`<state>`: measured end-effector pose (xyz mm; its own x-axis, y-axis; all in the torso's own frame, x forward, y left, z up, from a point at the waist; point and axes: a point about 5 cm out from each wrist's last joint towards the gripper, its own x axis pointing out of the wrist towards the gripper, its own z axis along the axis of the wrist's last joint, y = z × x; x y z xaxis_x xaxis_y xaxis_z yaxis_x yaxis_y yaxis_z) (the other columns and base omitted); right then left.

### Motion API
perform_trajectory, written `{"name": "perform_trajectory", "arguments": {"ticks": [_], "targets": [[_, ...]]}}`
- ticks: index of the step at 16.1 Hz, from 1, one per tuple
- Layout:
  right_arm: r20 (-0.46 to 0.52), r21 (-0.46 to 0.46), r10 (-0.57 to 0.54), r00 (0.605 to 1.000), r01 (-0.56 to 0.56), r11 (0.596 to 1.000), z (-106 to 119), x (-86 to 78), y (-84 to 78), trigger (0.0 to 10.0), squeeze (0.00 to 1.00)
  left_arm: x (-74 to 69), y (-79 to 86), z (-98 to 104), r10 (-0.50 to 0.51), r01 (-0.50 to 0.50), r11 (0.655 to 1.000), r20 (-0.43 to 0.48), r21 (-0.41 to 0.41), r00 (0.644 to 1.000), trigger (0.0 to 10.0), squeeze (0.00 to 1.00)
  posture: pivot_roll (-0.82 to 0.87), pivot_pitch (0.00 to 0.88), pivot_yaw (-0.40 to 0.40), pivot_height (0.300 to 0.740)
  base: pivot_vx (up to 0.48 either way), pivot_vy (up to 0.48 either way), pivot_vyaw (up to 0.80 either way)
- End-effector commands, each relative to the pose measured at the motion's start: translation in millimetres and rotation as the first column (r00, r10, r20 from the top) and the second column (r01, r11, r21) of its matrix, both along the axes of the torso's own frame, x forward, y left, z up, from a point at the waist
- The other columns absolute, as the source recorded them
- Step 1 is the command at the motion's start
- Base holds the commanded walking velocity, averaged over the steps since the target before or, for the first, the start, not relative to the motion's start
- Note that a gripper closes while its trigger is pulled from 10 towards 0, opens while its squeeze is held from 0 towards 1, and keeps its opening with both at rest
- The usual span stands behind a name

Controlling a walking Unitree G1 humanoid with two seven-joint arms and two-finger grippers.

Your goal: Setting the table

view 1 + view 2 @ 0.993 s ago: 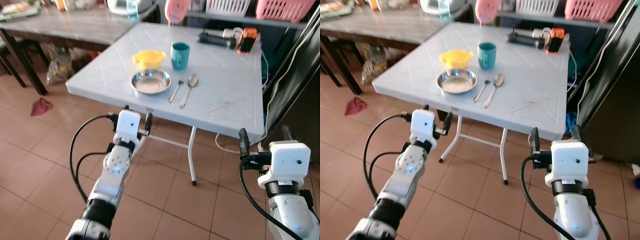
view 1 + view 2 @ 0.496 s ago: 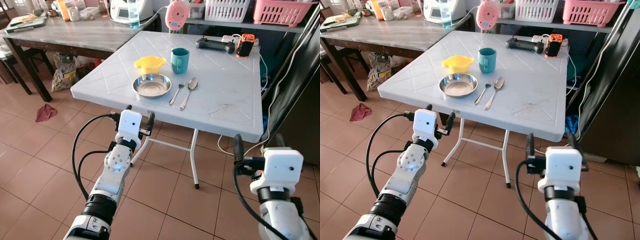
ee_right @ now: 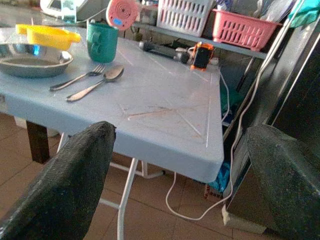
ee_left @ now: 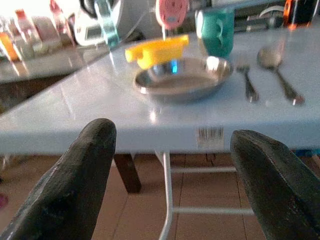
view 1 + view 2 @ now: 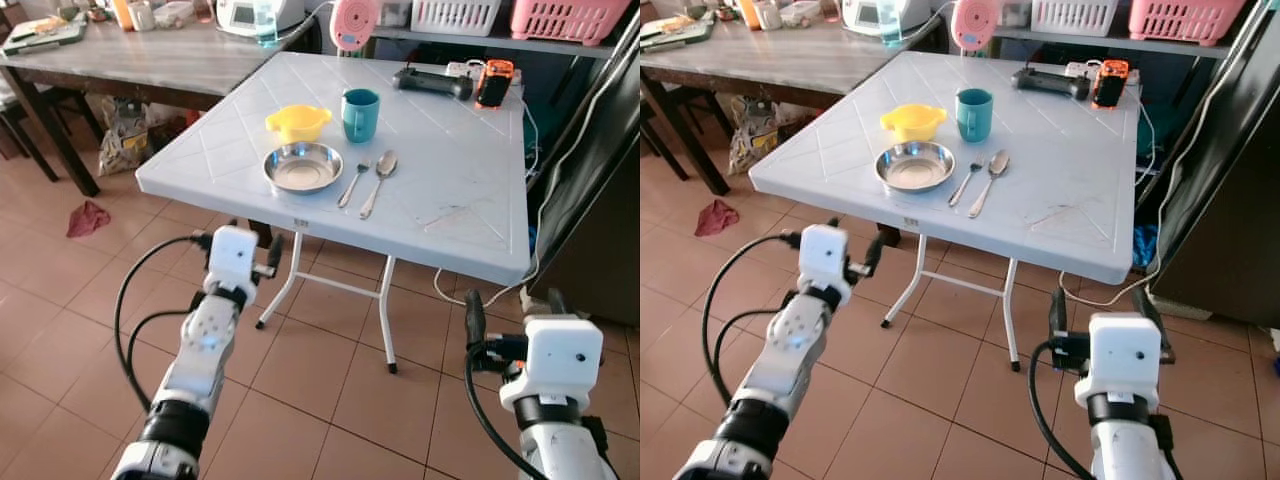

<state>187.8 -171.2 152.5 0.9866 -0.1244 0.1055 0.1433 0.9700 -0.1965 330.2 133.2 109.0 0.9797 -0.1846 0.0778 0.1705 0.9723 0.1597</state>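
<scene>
On the pale plastic table (image 5: 450,215) lie a steel plate (image 5: 303,166), a yellow bowl (image 5: 297,121) behind it, a teal cup (image 5: 360,113), and a fork (image 5: 352,182) beside a spoon (image 5: 378,181). My left gripper (image 5: 237,243) hangs open and empty over the floor, just short of the table's front edge and left of the plate. Its wrist view looks between two black fingers (image 4: 70,190) at the plate (image 4: 182,75). At the table's right front corner is my right gripper (image 5: 512,303), open and empty.
A dark wooden table (image 5: 130,60) stands at the left, with a red cloth (image 5: 87,217) on the tiled floor near it. A black device and an orange one (image 5: 495,80) lie at the table's far end. A dark cabinet (image 5: 600,180) and cables flank the right side.
My left gripper has drifted leftward, away from under the plate. The right gripper has sunk slightly. The things on the table have not moved.
</scene>
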Motion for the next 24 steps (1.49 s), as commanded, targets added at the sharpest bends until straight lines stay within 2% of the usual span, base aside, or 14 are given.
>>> {"name": "perform_trajectory", "arguments": {"ticks": [1,5,6,8,9,10,12,18,24], "targets": [[0.015,-0.001,0.009,1.000,-0.009,1.000,6,-2.3,2.0,10.0,0.00,-1.9,3.3,-1,-0.001,0.001,1.000,-0.014,0.003,1.000,10.0,0.00,-0.15,0.154,0.044,0.740,0.000,0.000,0.00],[-0.025,-0.014,0.016,1.000,-0.017,1.000,-1,-9.1,-2.8,10.0,0.00,-12.3,26.1,-11,-0.003,0.007,0.997,-0.060,0.074,0.998,10.0,0.00,-0.13,0.164,0.031,0.740,0.000,0.000,0.00],[-0.028,-0.019,0.019,0.999,-0.020,1.000,-1,-7.9,-5.7,10.0,0.00,-22.5,45.9,-13,-0.005,0.014,0.992,-0.075,0.125,0.997,10.0,0.00,-0.11,0.168,0.028,0.740,0.000,0.000,0.00],[-0.024,-0.024,0.022,0.999,-0.023,0.999,0,-4.2,-7.9,10.0,0.00,-34.5,62.3,-17,0.050,-0.036,0.989,-0.095,0.144,0.994,10.0,0.00,-0.08,0.165,0.025,0.740,0.000,0.000,0.00],[-0.021,-0.022,0.025,0.999,-0.026,0.999,0,-0.7,-8.2,10.0,0.00,-45.9,67.6,-22,0.094,-0.079,0.987,-0.107,0.142,0.990,10.0,0.00,-0.07,0.163,0.021,0.740,0.000,0.000,0.00],[-0.015,-0.016,0.038,0.999,-0.038,0.999,0,3.6,-6.1,10.0,0.00,-54.9,67.0,-25,0.113,-0.096,0.986,-0.114,0.138,0.987,10.0,0.00,-0.05,0.160,0.015,0.740,0.000,0.000,0.00],[-0.009,-0.014,0.072,0.997,-0.072,0.997,0,10.7,-0.7,10.0,0.00,-59.9,62.8,-25,0.095,-0.079,0.987,-0.109,0.141,0.989,10.0,0.00,-0.03,0.150,0.001,0.740,0.000,0.000,0.00],[0.013,-0.017,0.095,0.995,-0.095,0.995,5,22.7,-3.1,10.0,0.00,-63.8,57.4,-18,0.106,-0.094,0.987,-0.088,0.132,0.990,10.0,0.00,0.00,0.146,-0.036,0.740,0.000,0.000,0.00],[0.038,0.021,0.131,0.991,-0.132,0.991,6,40.1,8.8,10.0,0.00,-57.6,56.5,-3,0.118,-0.111,0.984,-0.040,0.139,0.992,10.0,0.00,0.06,0.178,-0.041,0.740,0.000,0.000,0.00]]}}
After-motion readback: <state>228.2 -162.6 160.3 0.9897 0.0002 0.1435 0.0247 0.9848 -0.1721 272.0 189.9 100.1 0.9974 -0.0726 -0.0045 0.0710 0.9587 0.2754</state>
